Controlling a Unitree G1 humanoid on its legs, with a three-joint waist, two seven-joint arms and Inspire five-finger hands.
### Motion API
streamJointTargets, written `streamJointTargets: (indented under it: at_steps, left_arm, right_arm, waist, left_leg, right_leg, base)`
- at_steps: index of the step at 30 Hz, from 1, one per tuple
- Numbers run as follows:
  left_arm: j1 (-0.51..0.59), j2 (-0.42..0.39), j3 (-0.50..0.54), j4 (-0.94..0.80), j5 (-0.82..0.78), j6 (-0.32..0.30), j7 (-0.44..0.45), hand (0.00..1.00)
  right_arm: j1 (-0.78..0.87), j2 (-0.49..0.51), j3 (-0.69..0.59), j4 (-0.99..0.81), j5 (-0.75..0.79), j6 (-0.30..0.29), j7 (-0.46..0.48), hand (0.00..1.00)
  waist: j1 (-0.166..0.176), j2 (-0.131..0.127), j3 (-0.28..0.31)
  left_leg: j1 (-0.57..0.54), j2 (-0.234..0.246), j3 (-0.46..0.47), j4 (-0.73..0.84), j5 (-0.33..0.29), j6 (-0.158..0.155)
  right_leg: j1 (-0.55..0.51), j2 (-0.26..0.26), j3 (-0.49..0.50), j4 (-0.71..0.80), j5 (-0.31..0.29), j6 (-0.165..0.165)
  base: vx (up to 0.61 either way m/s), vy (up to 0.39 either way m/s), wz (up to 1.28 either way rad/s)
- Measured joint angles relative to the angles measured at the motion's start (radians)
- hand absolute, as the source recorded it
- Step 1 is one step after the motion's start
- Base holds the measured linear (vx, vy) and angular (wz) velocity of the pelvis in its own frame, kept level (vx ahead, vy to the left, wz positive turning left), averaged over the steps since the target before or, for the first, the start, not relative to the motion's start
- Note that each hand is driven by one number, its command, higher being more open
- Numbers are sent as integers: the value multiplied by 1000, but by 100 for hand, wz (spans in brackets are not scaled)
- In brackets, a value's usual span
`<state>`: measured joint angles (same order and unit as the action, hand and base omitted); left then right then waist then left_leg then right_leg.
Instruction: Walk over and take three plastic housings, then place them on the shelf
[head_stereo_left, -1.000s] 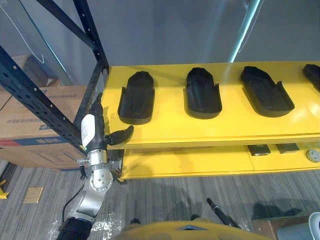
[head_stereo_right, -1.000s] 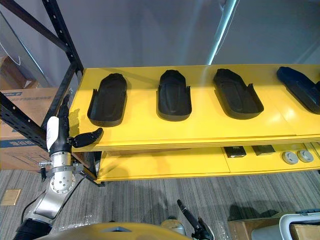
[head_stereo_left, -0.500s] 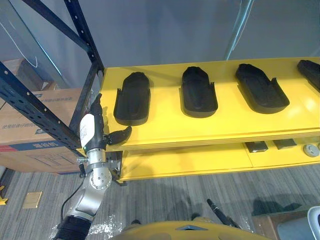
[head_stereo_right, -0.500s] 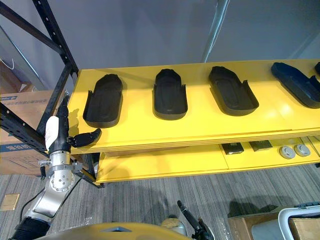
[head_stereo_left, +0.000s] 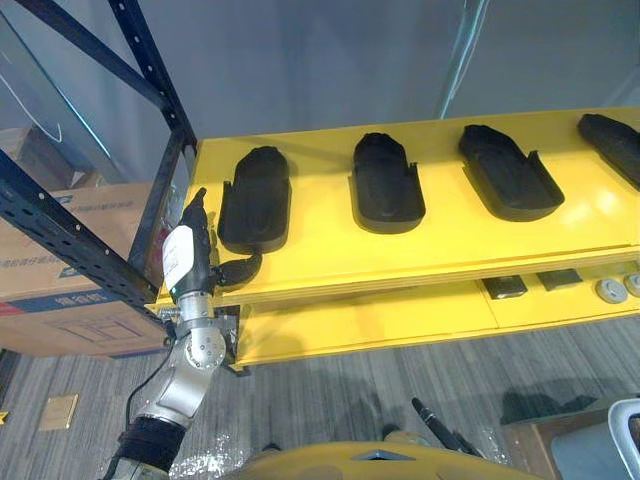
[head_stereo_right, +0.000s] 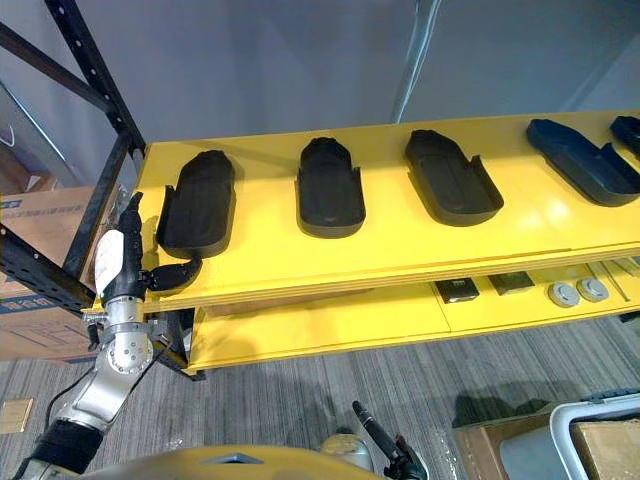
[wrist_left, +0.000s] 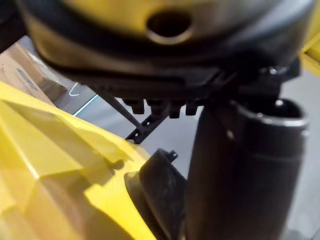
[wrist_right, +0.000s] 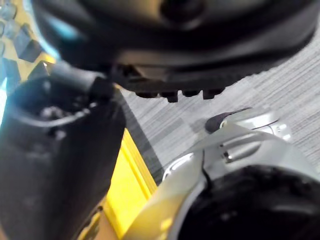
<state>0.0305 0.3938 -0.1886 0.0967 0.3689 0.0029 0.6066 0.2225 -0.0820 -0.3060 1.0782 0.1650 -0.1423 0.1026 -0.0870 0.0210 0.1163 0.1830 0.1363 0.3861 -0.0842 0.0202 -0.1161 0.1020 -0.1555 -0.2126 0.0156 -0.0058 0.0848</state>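
Note:
Several black plastic housings lie in a row on the yellow upper shelf (head_stereo_left: 430, 250): a left one (head_stereo_left: 255, 200), a middle one (head_stereo_left: 387, 183), a right one (head_stereo_left: 508, 185), and more at the far right (head_stereo_right: 580, 163). My left hand (head_stereo_left: 190, 250) is raised at the shelf's front left corner, just below the left housing. It is open, with its fingers straight up, its thumb out over the shelf edge, and nothing in it. In the left wrist view a housing's dark rim (wrist_left: 157, 192) lies close past the thumb. My right hand (wrist_right: 60, 160) hangs low over the floor, open and empty.
A black rack upright (head_stereo_left: 150, 70) stands at the shelf's left end. Cardboard boxes (head_stereo_left: 70, 290) are stacked left of it. The lower yellow shelf (head_stereo_left: 400, 320) holds small dark parts (head_stereo_left: 505, 288) and round pieces (head_stereo_right: 565, 293). A bin and a box (head_stereo_right: 590, 440) stand at the lower right.
The whole picture has shifted left, so the camera has moved. The left hand keeps its open pose by the shelf corner. The housings lie as before.

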Motion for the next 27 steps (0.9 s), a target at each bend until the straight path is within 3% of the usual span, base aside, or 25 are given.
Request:
streamJointTargets:
  at_steps: [27]
  left_arm:
    - [-35, 0, -4, 33, -3, 2, 7, 100]
  right_arm:
    - [9, 0, 2, -3, -3, 0, -5, 100]
  waist:
    - [1, -12, 4]
  left_leg:
    - [-1, 0, 1, 0, 0, 0]
  right_leg:
    - [-11, 0, 2, 7, -1, 0]
  base:
    - [-2, 0, 0]
